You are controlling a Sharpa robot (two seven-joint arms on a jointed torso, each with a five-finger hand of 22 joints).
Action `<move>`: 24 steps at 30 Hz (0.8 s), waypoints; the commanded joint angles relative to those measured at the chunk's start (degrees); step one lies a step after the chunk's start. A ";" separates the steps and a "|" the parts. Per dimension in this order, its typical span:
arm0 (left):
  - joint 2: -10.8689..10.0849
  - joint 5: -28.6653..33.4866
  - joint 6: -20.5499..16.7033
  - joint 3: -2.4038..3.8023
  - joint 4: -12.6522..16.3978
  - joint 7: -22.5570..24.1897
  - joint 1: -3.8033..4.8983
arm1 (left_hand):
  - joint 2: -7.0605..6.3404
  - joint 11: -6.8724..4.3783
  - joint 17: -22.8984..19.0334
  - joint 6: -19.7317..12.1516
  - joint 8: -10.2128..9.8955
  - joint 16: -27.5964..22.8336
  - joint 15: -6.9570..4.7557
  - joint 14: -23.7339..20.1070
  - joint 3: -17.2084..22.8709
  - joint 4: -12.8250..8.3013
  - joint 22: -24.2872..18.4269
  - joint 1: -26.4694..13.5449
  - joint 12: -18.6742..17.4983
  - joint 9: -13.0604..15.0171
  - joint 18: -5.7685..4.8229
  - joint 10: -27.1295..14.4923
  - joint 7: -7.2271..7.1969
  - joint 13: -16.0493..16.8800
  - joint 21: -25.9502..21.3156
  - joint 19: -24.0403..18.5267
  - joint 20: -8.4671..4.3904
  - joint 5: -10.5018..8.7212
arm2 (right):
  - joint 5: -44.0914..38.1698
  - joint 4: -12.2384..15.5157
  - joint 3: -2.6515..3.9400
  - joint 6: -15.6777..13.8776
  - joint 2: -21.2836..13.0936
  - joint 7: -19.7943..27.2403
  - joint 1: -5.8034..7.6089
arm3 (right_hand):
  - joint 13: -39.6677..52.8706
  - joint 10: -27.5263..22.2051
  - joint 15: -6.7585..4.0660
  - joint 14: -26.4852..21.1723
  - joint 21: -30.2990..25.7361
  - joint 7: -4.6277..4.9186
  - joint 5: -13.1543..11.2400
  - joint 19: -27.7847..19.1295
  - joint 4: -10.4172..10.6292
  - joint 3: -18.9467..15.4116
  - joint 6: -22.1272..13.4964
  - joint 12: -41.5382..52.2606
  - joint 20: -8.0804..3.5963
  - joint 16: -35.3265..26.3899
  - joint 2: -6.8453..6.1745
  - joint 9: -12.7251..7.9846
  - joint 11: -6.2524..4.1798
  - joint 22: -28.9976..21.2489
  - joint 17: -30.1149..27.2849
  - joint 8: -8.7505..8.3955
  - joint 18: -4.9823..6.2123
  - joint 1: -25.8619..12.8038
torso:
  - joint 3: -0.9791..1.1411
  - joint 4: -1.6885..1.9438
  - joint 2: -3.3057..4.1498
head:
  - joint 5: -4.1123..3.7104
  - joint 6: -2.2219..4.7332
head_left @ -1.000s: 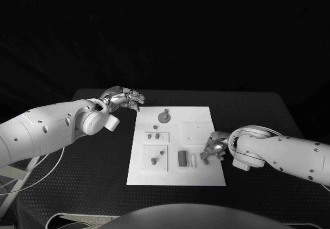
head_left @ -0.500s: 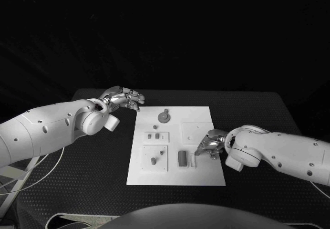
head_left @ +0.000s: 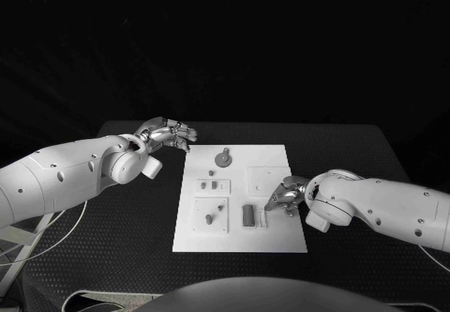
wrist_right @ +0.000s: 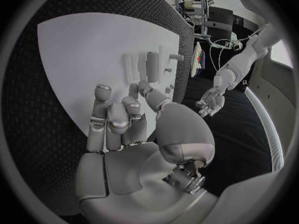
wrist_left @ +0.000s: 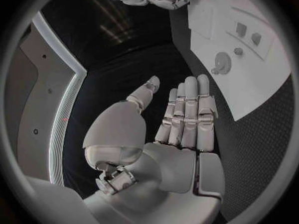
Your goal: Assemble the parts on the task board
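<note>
The white task board (head_left: pixel 281 156) lies mid-table with grey parts on it: a round piece with a stem (head_left: pixel 223 158) at the far end, small pegs (head_left: pixel 214 214) in a raised plate, and a dark block (head_left: pixel 248 216) beside a pale bar (head_left: pixel 263 219). My right hand (head_left: pixel 286 197) hovers over the board's right edge, just right of the block, fingers loosely bent and holding nothing. The right wrist view shows that hand (wrist_right: pixel 124 119) above the board (wrist_right: pixel 81 50), with the block (wrist_right: pixel 152 64) beyond its fingertips. My left hand (head_left: pixel 169 135) is off the board's far left corner; its fingers (wrist_left: pixel 187 109) are partly curled and hold nothing.
A square raised plate (head_left: pixel 265 180) sits on the board just beyond my right hand. Another plate with two small pieces (head_left: pixel 212 186) is at the board's left. Black table (head_left: pixel 356 156) surrounds the board, and a cable (head_left: pixel 56 240) hangs off the left side.
My right hand has shifted a little away from me and leftward over the board's right edge. The left hand and the parts have not moved.
</note>
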 commanded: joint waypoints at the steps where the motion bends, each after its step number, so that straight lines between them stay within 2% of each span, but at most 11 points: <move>1: 0.12 -0.19 0.84 0.04 0.10 0.36 0.04 | -0.13 0.05 0.08 -0.37 -0.33 -0.30 0.30 -0.12 -0.18 -0.17 -0.09 -0.37 -0.07 -0.07 0.99 -0.49 -0.06 -0.05 -0.19 -0.27 0.24 -0.08 | -1.72 0.24 -0.01 0.21 0.04 0.77 -0.03 | -0.04 0.36 -0.01 -0.06 0.18 0.14 -0.05 0.24 0.09 -0.32 0.16 -0.04 0.25 0.15 -0.09 -0.09 0.08 1.05 -0.07 -0.35 0.47 -0.53 | 0.05 0.01 -0.02 | -0.04 0.11; 11: 0.15 -0.21 0.85 0.04 -0.08 0.43 0.04 | -0.13 0.05 0.10 -0.37 -0.33 -0.31 0.30 -0.12 -0.15 -0.18 -0.09 -0.33 -0.07 -0.07 0.99 -0.50 -0.06 -0.06 -0.19 -0.28 0.24 -0.08 | -3.91 0.98 0.03 -0.45 -0.86 2.46 -0.02 | -0.06 0.38 -0.02 -0.06 0.17 0.14 -0.05 0.26 0.08 -0.36 0.20 -0.07 0.24 0.14 -0.24 -0.15 0.08 1.05 -0.10 -0.39 0.48 -0.55 | 0.03 -0.01 -0.02 | -0.06 0.22; 14: 0.16 -0.21 0.81 0.04 -0.15 0.46 0.03 | -0.13 0.05 0.11 -0.37 -0.33 -0.31 0.30 -0.13 -0.15 -0.18 -0.09 -0.33 -0.07 -0.07 0.99 -0.50 -0.06 -0.06 -0.19 -0.28 0.25 -0.08 | -6.31 1.73 0.26 -0.63 -1.90 3.51 0.19 | -0.08 0.39 -0.04 -0.05 0.16 0.15 -0.05 0.28 0.09 -0.46 0.25 -0.10 0.22 0.13 -0.59 -0.24 0.08 1.04 -0.13 -0.45 0.48 -0.62 | 0.04 -0.07 -0.05 | -0.16 0.44; 19: 0.16 -0.21 0.79 0.04 -0.22 0.48 0.03 | -0.15 0.06 0.12 -0.37 -0.33 -0.32 0.30 -0.13 -0.15 -0.17 -0.10 -0.33 -0.07 -0.07 0.98 -0.50 -0.06 -0.06 -0.19 -0.28 0.25 -0.09 | -8.32 1.69 0.93 -0.24 -3.24 5.24 2.17 | -0.16 0.34 -0.04 -0.04 0.13 0.26 -0.05 0.44 0.19 -0.96 0.09 -0.26 0.23 0.09 -2.15 -0.52 0.16 1.00 -0.23 -0.74 0.48 -1.18 | 0.03 -0.13 -0.07 | -0.56 0.91; 22: 0.20 -0.21 0.85 0.04 -0.26 0.50 0.03 | -0.17 0.06 0.12 -0.37 -0.33 -0.32 0.31 -0.13 -0.17 -0.16 -0.10 -0.35 -0.07 -0.08 0.98 -0.50 -0.06 -0.06 -0.18 -0.28 0.26 -0.09 | -10.47 0.84 1.89 0.10 -4.21 6.29 3.54 | -0.21 0.28 0.20 0.02 0.03 0.67 -0.05 0.70 0.54 -1.59 -1.11 -0.38 0.30 0.03 -4.32 -0.97 0.53 0.88 -0.32 -1.55 0.48 -2.68 | 0.00 -0.18 -0.05 | -1.02 1.25; 24: 0.27 -0.21 0.88 0.04 -0.34 0.50 0.03 | -0.17 0.06 0.12 -0.37 -0.33 -0.32 0.31 -0.13 -0.17 -0.16 -0.10 -0.36 -0.07 -0.08 0.98 -0.50 -0.06 -0.07 -0.18 -0.29 0.26 -0.10 | -10.68 0.39 2.22 0.24 -5.02 7.05 4.62 | -0.23 0.29 0.37 0.07 -0.07 0.84 -0.04 0.89 0.97 -1.70 -1.39 -0.40 0.32 0.01 -5.16 -1.12 0.70 0.79 -0.37 -1.78 0.48 -3.71 | 0.00 -0.17 -0.04 | -1.29 1.46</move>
